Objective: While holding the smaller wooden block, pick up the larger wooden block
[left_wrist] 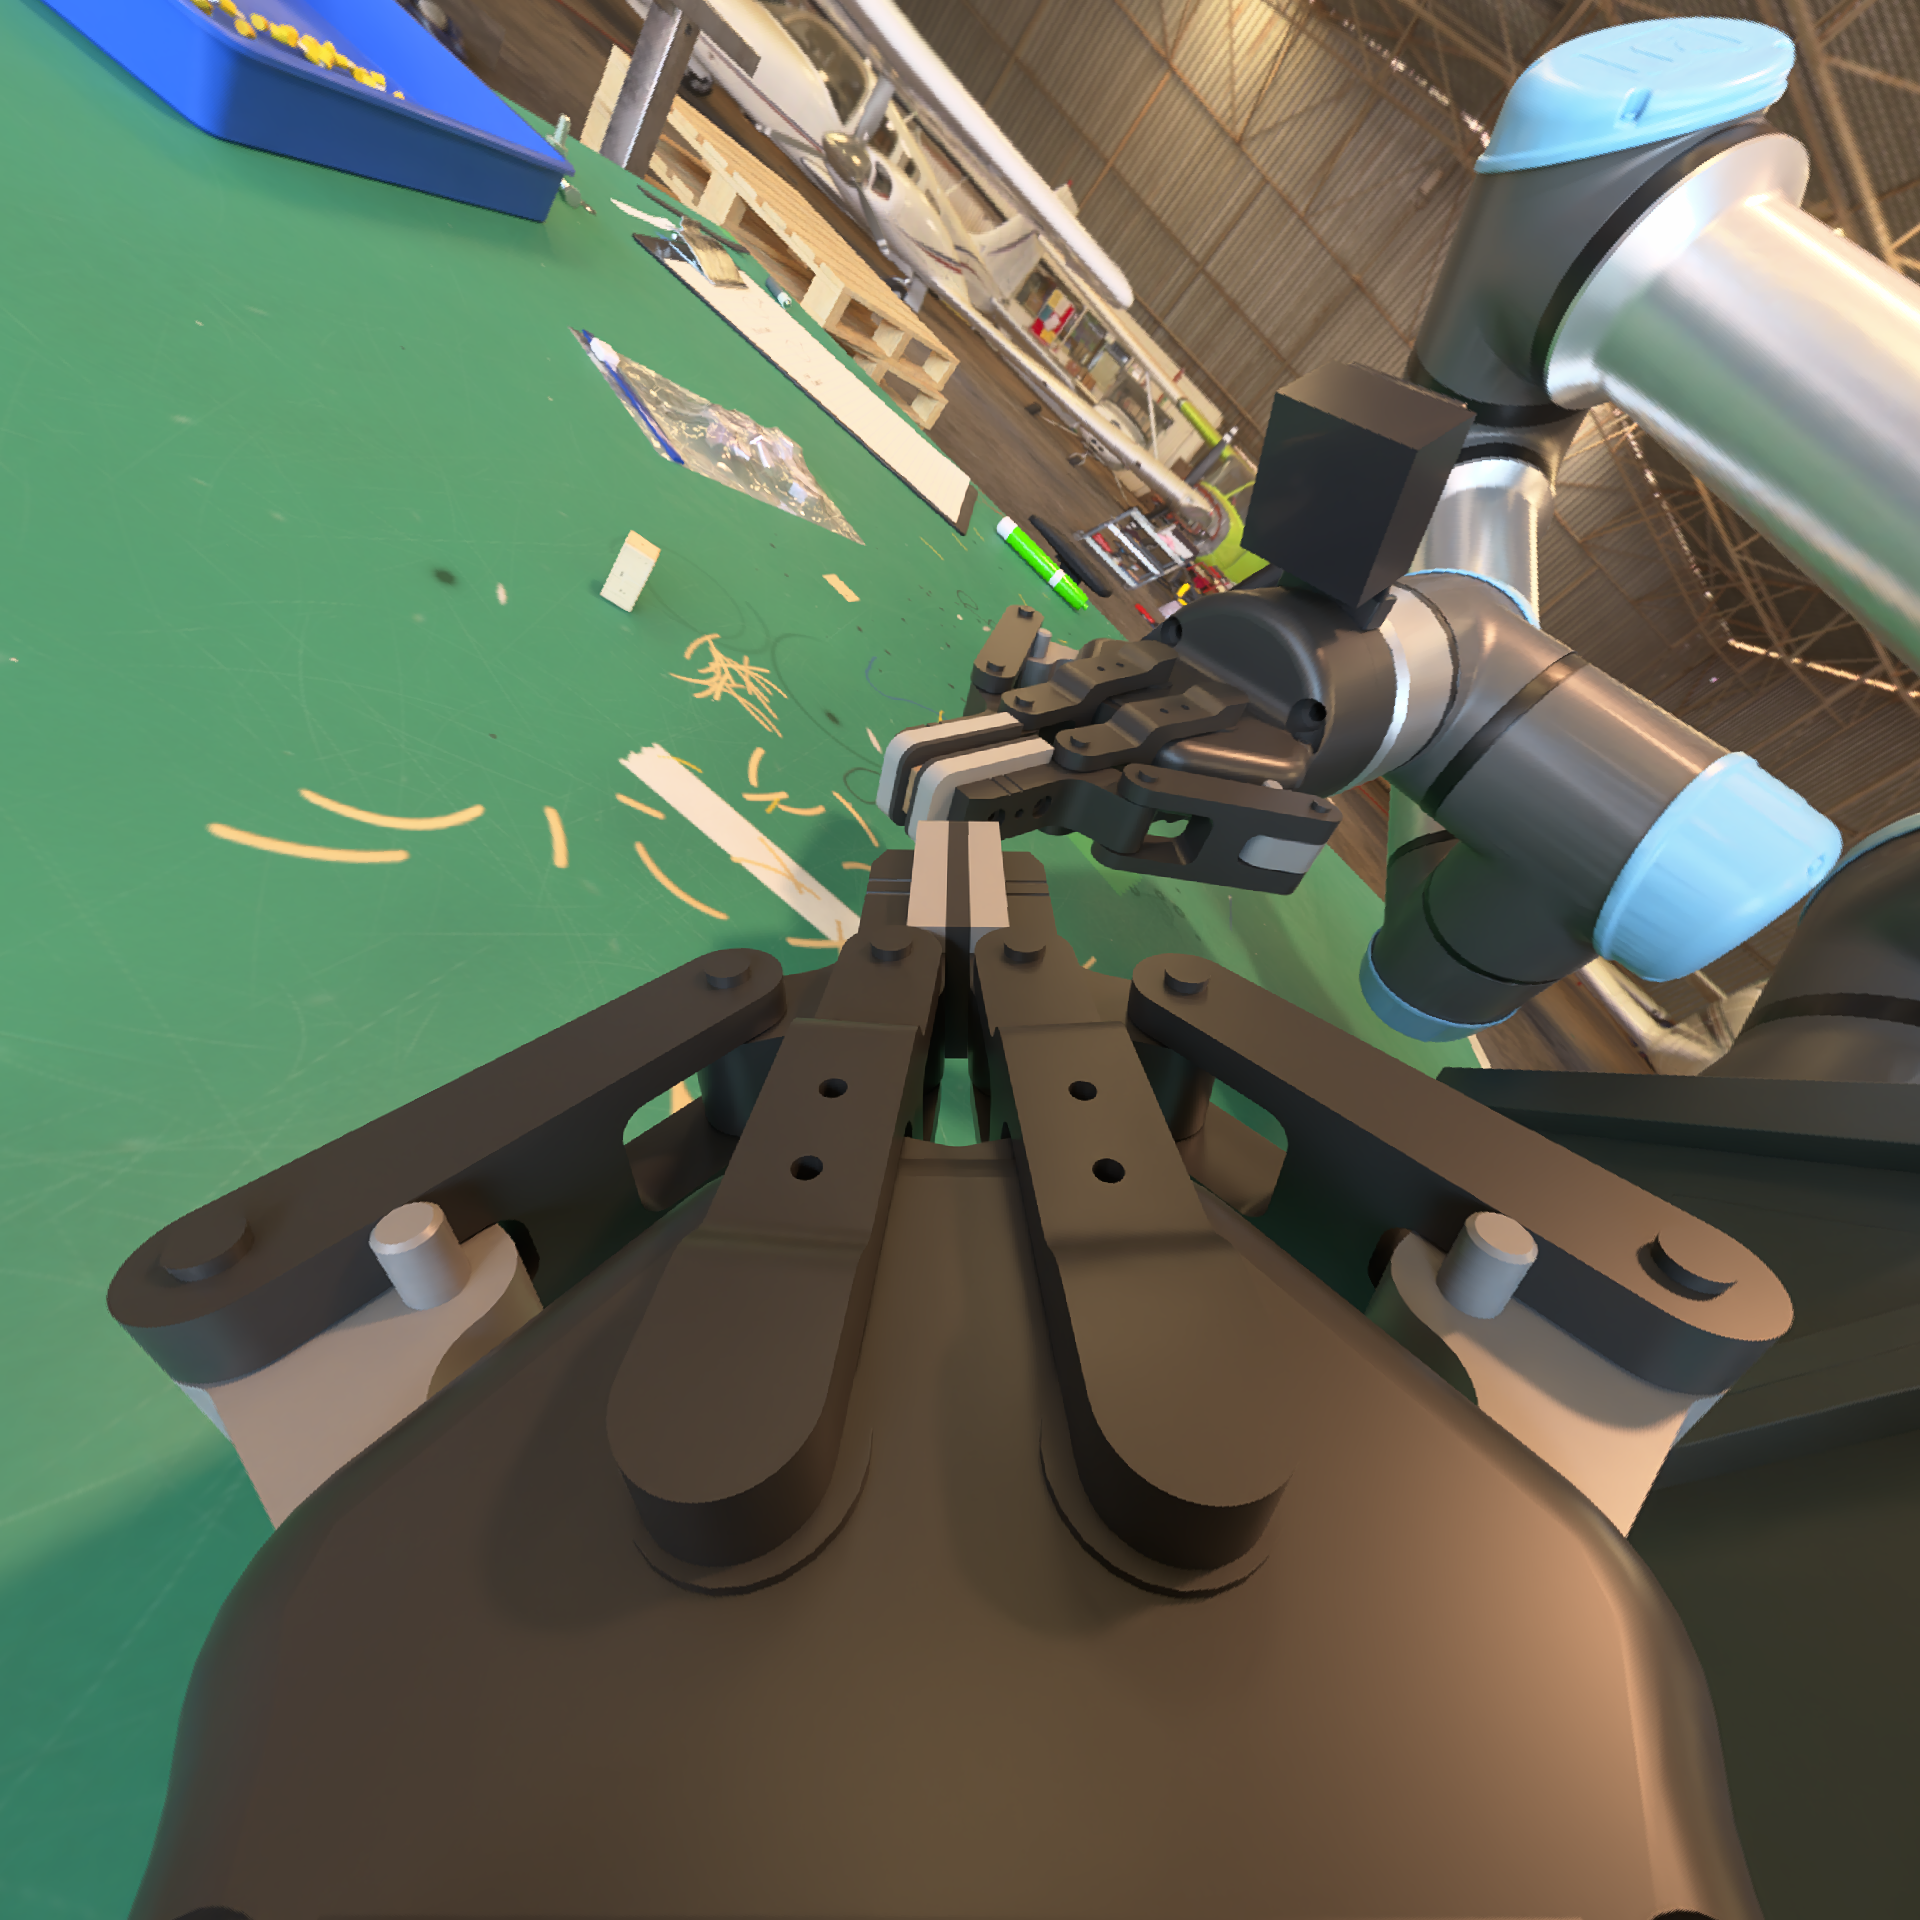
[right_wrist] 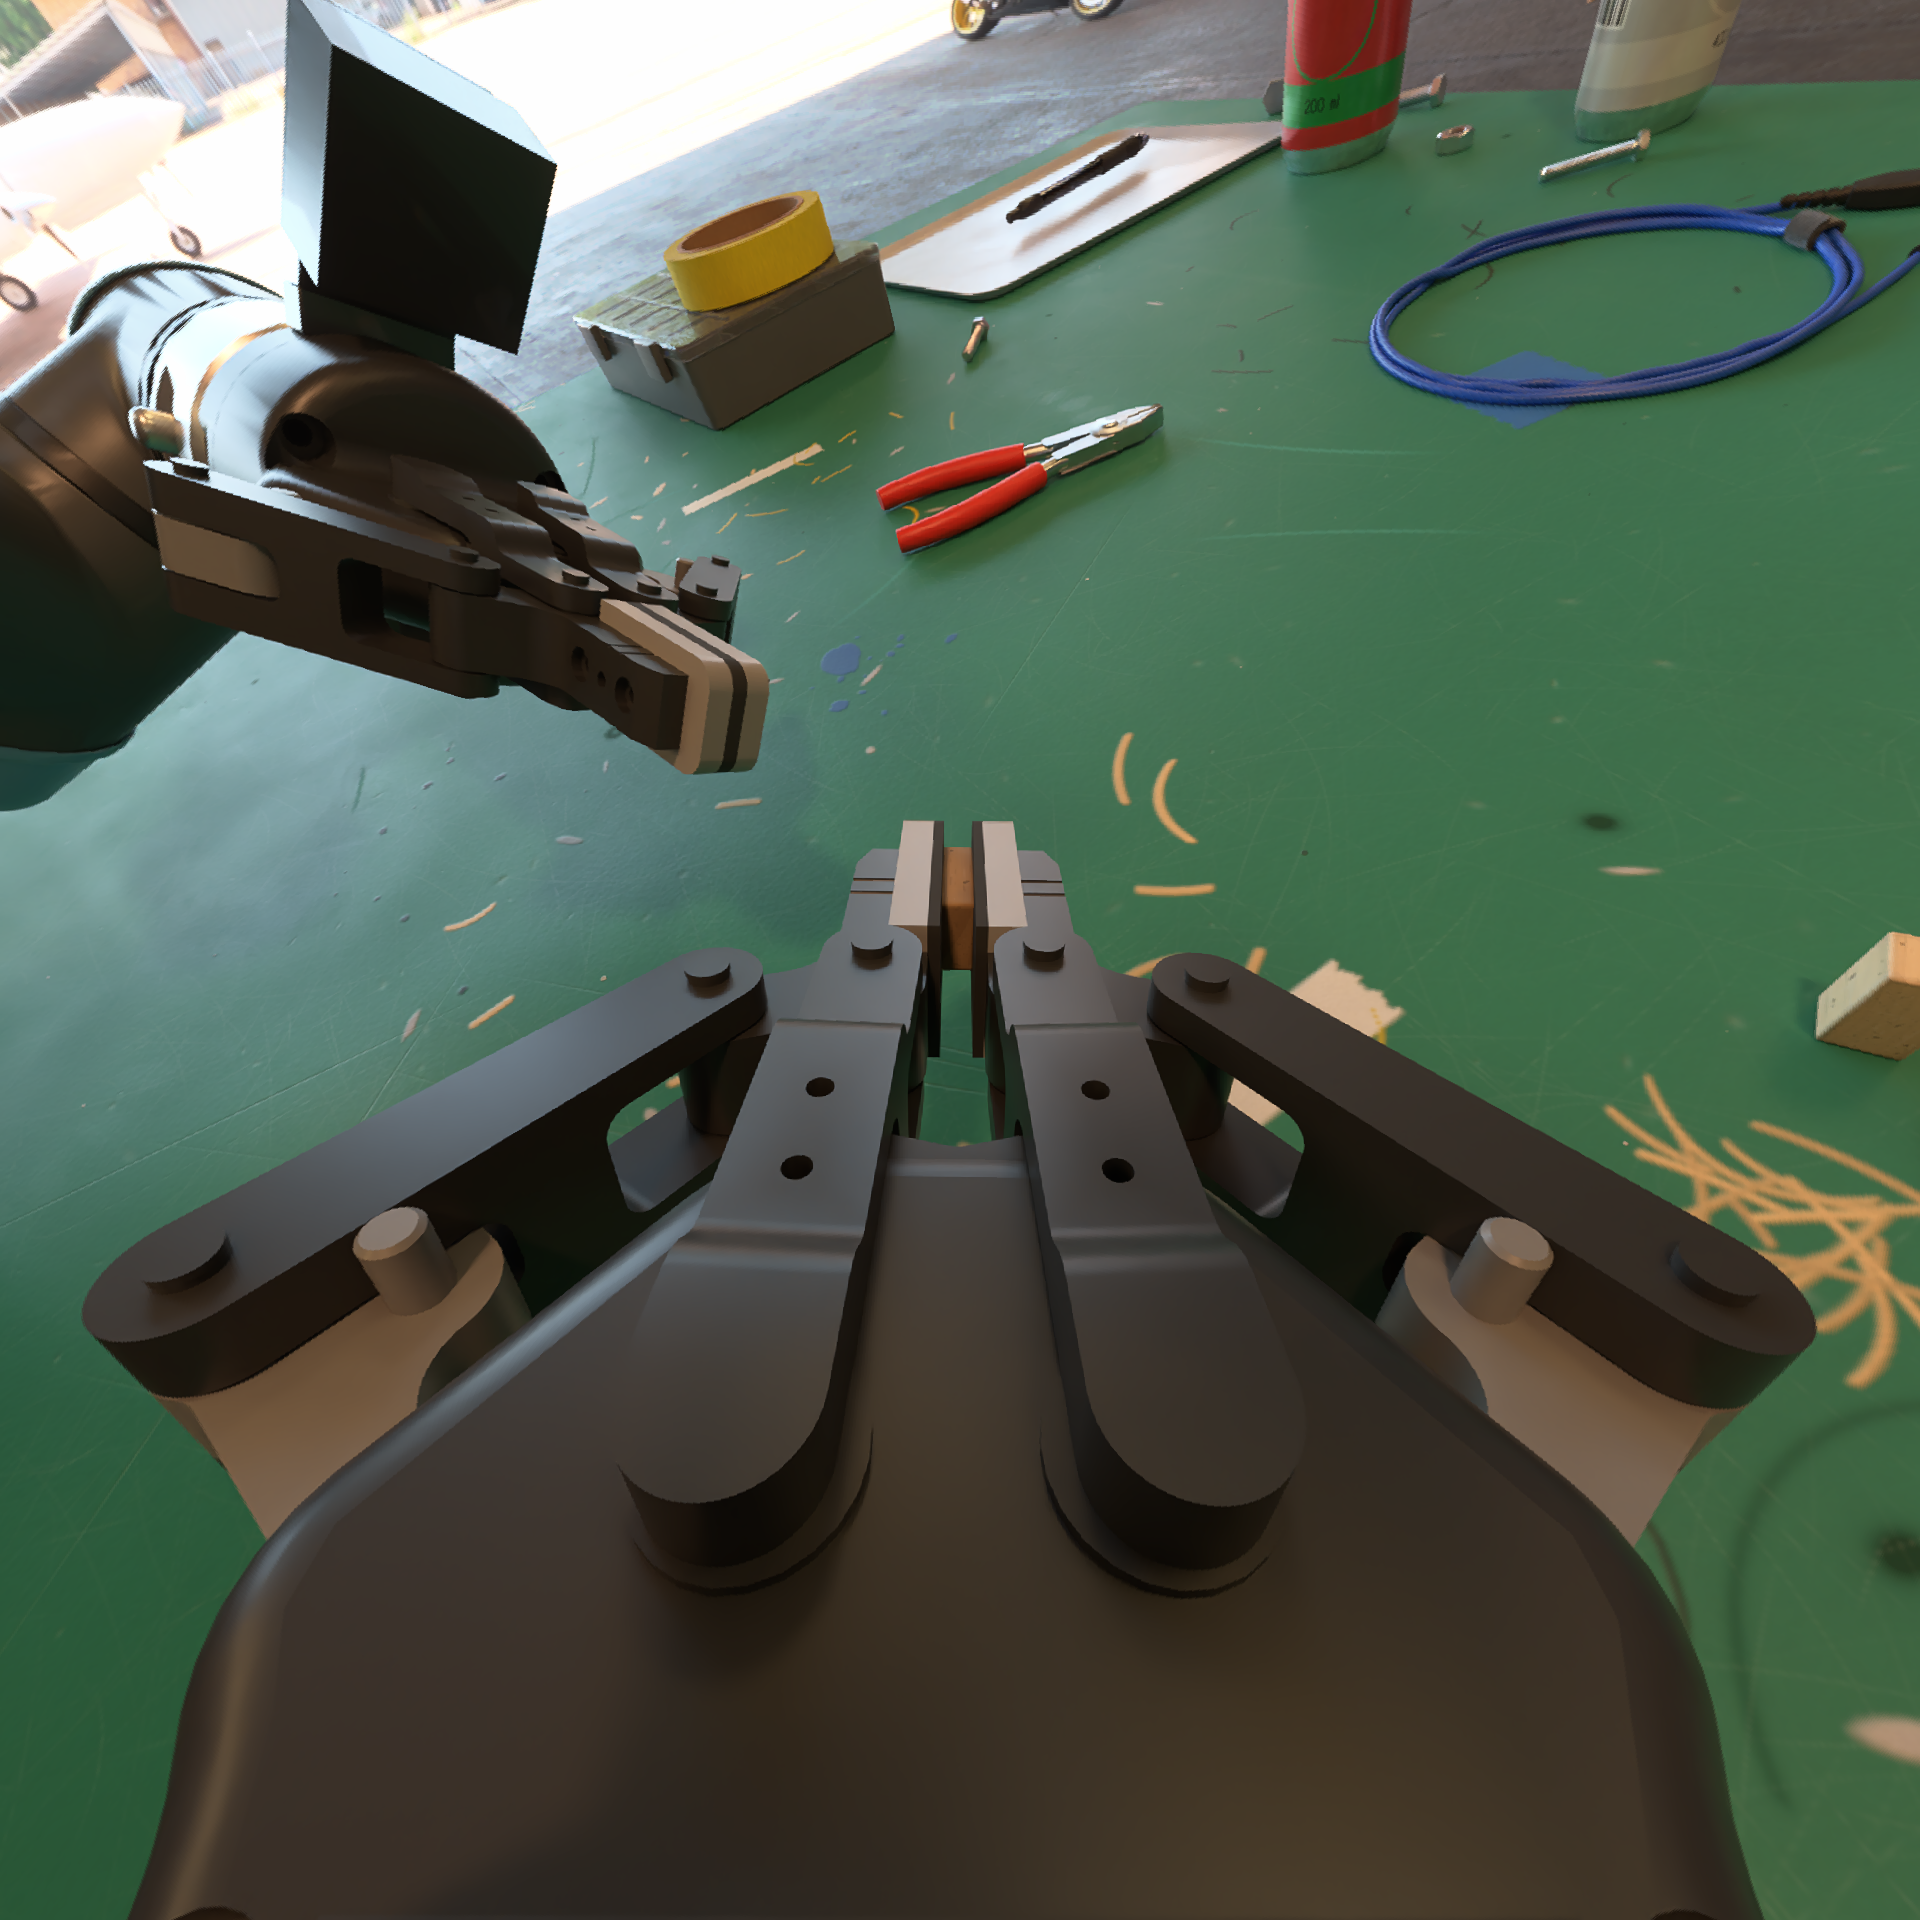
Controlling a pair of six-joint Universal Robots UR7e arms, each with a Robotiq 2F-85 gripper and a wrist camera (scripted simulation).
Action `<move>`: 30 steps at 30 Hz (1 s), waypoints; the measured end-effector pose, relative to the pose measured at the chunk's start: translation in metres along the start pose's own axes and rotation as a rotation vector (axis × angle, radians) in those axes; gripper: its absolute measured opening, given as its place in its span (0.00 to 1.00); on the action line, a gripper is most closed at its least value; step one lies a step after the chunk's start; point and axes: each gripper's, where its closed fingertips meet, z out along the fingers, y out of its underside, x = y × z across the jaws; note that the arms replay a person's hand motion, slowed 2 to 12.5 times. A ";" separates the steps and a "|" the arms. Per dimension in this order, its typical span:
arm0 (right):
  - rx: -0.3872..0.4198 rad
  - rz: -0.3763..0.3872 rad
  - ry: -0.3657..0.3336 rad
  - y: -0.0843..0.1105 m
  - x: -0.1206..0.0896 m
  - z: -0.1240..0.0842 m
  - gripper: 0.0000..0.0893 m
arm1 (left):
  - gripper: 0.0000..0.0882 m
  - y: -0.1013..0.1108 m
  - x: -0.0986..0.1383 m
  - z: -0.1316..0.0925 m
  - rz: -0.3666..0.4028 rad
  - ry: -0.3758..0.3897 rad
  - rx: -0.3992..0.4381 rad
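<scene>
The left gripper point(left_wrist: 956, 883) hung low over the tabletop point(right_wrist: 1455, 623), its jaws clenched pad against pad with nothing showing between them. By that, it would have had to open before it could take anything. The right gripper point(right_wrist: 957, 862) faced it closely, tips near but apart, jaws grasping the small block point(right_wrist: 957, 914). The brown wood sat deep between the pads and clear of the surface, so the hold looked secure enough to carry through the second pick.

The big block point(left_wrist: 630, 571) lay on the open middle of the tabletop, well in from every edge, resting on a broad face with nothing touching it. In the right wrist view it sat off to that gripper's right. The free left gripper was probably the one meant to fetch it.

Around it was only flat litter: curled wood shavings point(left_wrist: 727, 675) and a pale strip point(left_wrist: 727, 821) lay between the grippers and the big block, and seemed too thin to hinder an approach. Toward the far edge, in the right wrist view, stood a grey box point(right_wrist: 738, 343) with a yellow tape roll point(right_wrist: 748, 244) on top, then red pliers point(right_wrist: 1018, 478), a clipboard point(right_wrist: 1081, 208) and a blue cable point(right_wrist: 1621, 301); all lay well apart from the big block. The likeliest obstacle was the right gripper itself, so near the left one's tips.
</scene>
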 end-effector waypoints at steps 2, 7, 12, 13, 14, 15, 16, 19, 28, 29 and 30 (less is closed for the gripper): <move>0.000 0.000 -0.001 0.000 0.000 0.000 0.05 | 0.00 -0.001 0.002 0.000 0.000 0.009 0.004; -0.001 0.004 -0.005 0.000 0.000 0.000 0.05 | 0.00 -0.004 0.003 -0.001 -0.012 0.018 0.019; 0.000 0.014 -0.013 0.000 0.000 0.000 0.05 | 0.00 -0.002 0.001 -0.001 -0.023 0.017 0.014; 0.000 0.016 -0.015 0.000 -0.001 0.000 0.05 | 0.00 -0.002 0.000 -0.001 -0.026 0.015 0.013; 0.001 0.019 -0.017 0.000 -0.001 0.000 0.05 | 0.00 -0.002 0.000 -0.001 -0.029 0.014 0.013; 0.001 0.021 -0.019 0.000 -0.001 0.000 0.05 | 0.00 -0.002 -0.001 -0.001 -0.033 0.013 0.012; 0.002 0.023 -0.020 0.000 -0.001 0.000 0.05 | 0.00 -0.002 -0.001 -0.001 -0.036 0.013 0.010; 0.005 0.029 -0.022 -0.001 0.000 -0.001 0.05 | 0.00 -0.001 -0.002 -0.001 -0.048 0.009 -0.001; 0.013 0.039 -0.029 -0.002 0.000 -0.002 0.05 | 0.00 0.001 -0.006 -0.001 -0.017 -0.034 -0.016; 0.013 0.039 -0.029 -0.002 0.000 -0.002 0.05 | 0.00 0.001 -0.007 -0.001 -0.011 -0.037 -0.018; 0.013 0.039 -0.030 -0.002 0.000 -0.002 0.05 | 0.00 0.001 -0.007 -0.001 -0.005 -0.040 -0.020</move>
